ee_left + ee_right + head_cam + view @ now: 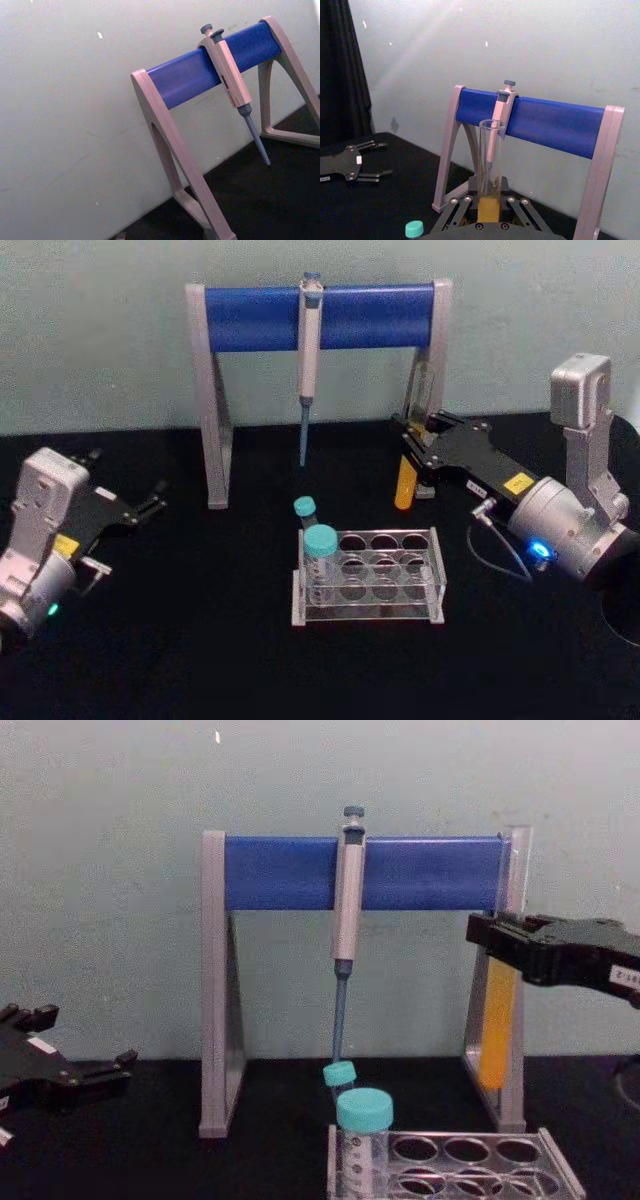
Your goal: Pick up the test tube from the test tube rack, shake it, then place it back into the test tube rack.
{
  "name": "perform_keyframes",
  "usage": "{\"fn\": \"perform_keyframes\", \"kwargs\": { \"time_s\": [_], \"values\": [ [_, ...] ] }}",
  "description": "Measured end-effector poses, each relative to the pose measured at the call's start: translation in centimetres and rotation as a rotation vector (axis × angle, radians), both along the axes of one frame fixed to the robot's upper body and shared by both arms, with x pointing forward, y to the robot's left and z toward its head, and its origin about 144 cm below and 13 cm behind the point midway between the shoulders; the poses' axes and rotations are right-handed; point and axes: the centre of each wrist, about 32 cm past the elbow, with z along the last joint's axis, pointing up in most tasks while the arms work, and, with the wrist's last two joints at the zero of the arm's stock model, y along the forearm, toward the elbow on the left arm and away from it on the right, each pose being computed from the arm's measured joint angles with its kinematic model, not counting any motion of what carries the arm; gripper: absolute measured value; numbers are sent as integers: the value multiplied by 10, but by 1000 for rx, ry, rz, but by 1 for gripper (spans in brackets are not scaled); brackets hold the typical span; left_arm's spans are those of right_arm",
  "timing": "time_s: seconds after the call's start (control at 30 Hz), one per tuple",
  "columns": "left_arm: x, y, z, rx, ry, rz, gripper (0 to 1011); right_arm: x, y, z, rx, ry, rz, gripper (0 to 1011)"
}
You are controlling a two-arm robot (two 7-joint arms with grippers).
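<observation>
— Black tabletop (pixel 200 640), pale wall (pixel 100 870) behind it, and the pipette stand (pixel 213 390) set right back against that wall. So where is the test tube?

— Out of its rack. The test tube (pixel 497 1020) hangs upright just in front of the stand's right leg, with orange liquid in its lower half and its open mouth on top. The right gripper (pixel 500 945) has its fingers clamped around the middle of the tube.

— Is the glass touching that leg?

— From here I cannot tell; the two overlap.

— And the rack?

— The test tube rack (pixel 436 575) sits on the table in front of the stand, between its two legs. Two teal-capped tubes (pixel 320 540) fill the end nearer the stand's left leg, roughly below the tip of the pipette (pixel 309 340) hanging from the blue bar. The other holes, towards the right leg, are open.

— The other arm?

— The left gripper (pixel 387 159) rests well outside the stand's left leg, fingers spread and holding nothing. Bare black table lies between it and that leg, and more in front of the rack.
</observation>
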Motion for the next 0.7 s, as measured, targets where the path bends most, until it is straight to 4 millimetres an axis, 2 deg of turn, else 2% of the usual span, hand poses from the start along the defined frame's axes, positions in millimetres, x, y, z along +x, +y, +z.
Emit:
{"fn": "perform_keyframes", "kwargs": {
  "time_s": [0.37,0.7],
  "values": [
    [0,0,0,0,0,0,1001,-4,-1,1,-4,-5,9,227],
    [0,0,0,0,0,0,1001,-17,-4,0,-7,5,14,227]
  ]
}}
